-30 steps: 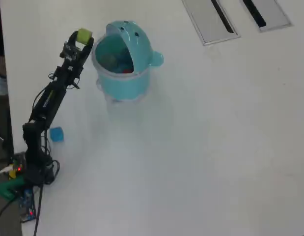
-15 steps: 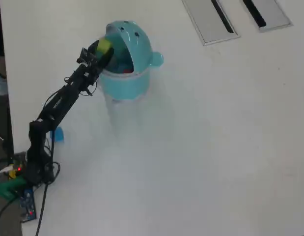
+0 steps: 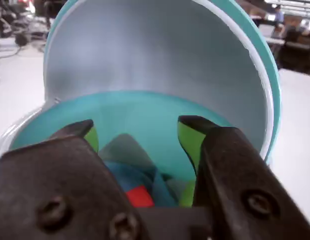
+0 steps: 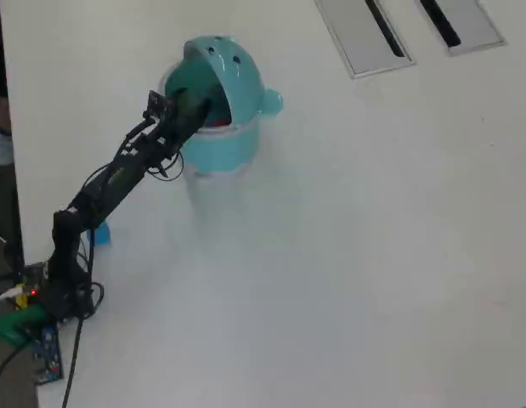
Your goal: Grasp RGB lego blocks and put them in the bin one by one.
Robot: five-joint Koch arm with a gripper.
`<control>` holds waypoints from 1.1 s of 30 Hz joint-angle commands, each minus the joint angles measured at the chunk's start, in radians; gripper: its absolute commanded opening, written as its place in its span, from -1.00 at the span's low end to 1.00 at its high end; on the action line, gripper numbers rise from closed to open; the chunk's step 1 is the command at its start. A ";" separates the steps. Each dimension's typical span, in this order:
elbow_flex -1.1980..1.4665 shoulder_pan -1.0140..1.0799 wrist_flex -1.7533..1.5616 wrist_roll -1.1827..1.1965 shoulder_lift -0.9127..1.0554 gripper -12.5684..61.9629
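Three cubes make up the job. A red one (image 3: 140, 196) lies in the bin (image 4: 213, 146), a yellow-green one seems to sit beside it at the bottom (image 3: 187, 196), and the blue one (image 4: 99, 234) waits on the table (image 4: 347, 255) just beside the arm's lower link.

The gripper (image 3: 137, 134) hangs over the bin's mouth with its jaws spread apart and nothing between them; their inner faces show green.

I judge the blue cube to be light, rigid and smooth-sided. It should take a firm pinch across two opposite flat faces. A corner grip would likely let it twist out.

Room is tight here. The raised lid (image 4: 218, 58) stands just behind the jaws, and the rim curves close below, so backing straight out looks safest. Around the blue cube the table is open on most sides, though the arm's own base (image 4: 54, 297) stands near.
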 commanded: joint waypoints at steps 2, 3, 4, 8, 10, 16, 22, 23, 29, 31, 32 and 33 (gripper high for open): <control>-0.021 -0.005 -0.055 -0.003 0.083 0.12; -0.015 -0.006 -0.046 0.000 0.094 0.12; -0.014 -0.012 -0.034 0.003 0.098 0.12; 0.052 -0.023 -0.023 0.035 0.164 0.12; 0.114 -0.034 -0.017 0.040 0.212 0.12; 0.278 -0.048 0.023 0.055 0.368 0.12; 0.463 -0.032 0.072 0.054 0.518 0.12; 0.500 -0.032 0.083 0.054 0.541 0.12; 0.680 -0.078 0.129 0.044 0.644 0.19; 0.719 -0.087 0.126 0.044 0.675 0.18; 0.744 -0.097 0.127 0.044 0.695 0.18; 0.773 -0.107 0.129 0.044 0.713 0.18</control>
